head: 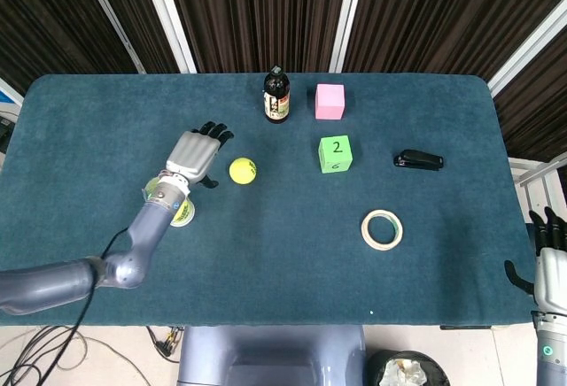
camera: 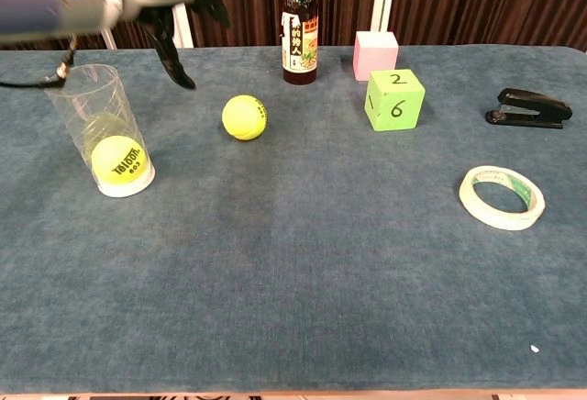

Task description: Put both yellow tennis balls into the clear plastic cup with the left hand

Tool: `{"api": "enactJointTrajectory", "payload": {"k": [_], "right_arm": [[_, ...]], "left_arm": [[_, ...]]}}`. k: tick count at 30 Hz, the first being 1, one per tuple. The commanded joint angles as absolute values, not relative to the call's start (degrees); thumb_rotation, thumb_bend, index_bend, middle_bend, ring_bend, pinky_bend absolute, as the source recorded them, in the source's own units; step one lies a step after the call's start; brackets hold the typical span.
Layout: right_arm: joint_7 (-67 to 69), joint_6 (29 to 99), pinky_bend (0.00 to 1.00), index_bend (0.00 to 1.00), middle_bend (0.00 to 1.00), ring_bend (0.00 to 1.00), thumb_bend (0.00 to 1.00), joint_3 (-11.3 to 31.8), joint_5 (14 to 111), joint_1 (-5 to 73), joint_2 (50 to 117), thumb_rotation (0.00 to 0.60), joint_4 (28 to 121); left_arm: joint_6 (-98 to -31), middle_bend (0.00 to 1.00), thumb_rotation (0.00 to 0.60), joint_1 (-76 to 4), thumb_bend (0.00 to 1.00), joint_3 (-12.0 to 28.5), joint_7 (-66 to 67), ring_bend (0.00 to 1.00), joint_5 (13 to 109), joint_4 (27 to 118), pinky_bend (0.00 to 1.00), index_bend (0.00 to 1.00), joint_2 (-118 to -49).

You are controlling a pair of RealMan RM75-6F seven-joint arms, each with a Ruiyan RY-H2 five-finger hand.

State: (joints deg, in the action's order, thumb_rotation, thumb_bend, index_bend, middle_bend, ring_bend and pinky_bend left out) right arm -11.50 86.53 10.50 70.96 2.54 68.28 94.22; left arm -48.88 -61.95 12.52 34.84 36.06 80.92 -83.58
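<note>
One tennis ball [camera: 118, 161] sits in the clear plastic cup [camera: 95, 125], so we lower the empty, spread-fingered left robot hand [head: 196, 156] toward the loose tennis ball [head: 242, 171] beside it on the surface [head: 283, 244].

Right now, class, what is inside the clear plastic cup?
One yellow tennis ball sits at the bottom of the clear plastic cup. In the head view, the left arm covers most of it.

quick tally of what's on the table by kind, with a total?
tennis balls: 2, one in the cup, one loose on the cloth
clear plastic cup: 1
blocks: 2, pink block and green block
bottle: 1
stapler: 1
tape roll: 1
total: 8
</note>
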Motion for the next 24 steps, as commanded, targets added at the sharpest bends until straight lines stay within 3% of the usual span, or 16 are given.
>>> {"api": "enactJointTrajectory", "payload": {"k": [1,17,24], "right_arm": [[-11.32,86.53,0.01,0.11,0.03,0.06,0.35,10.67,70.76,2.56,68.32,0.6,94.07],[-10.1,86.27,0.01,0.11,0.03,0.06,0.35,11.16,69.96,2.49,68.01,0.6,93.77],[-9.82,86.36,0.01,0.11,0.03,0.06,0.35,11.41,69.63,2.45,67.98,0.6,93.59]], "left_arm": [[-47.14,0.1,0.6,-63.28,0.0,11.85,32.71,0.07,37.07,73.56,0.31,0.19,-89.93],[-41.54,0.13,0.6,-65.42,0.0,11.95,28.8,0.07,40.35,58.59,0.32,0.19,-100.56],[-40.66,0.25,0.6,-66.6,0.1,12.24,29.17,0.16,40.61,54.12,0.42,0.21,-104.17]]}}
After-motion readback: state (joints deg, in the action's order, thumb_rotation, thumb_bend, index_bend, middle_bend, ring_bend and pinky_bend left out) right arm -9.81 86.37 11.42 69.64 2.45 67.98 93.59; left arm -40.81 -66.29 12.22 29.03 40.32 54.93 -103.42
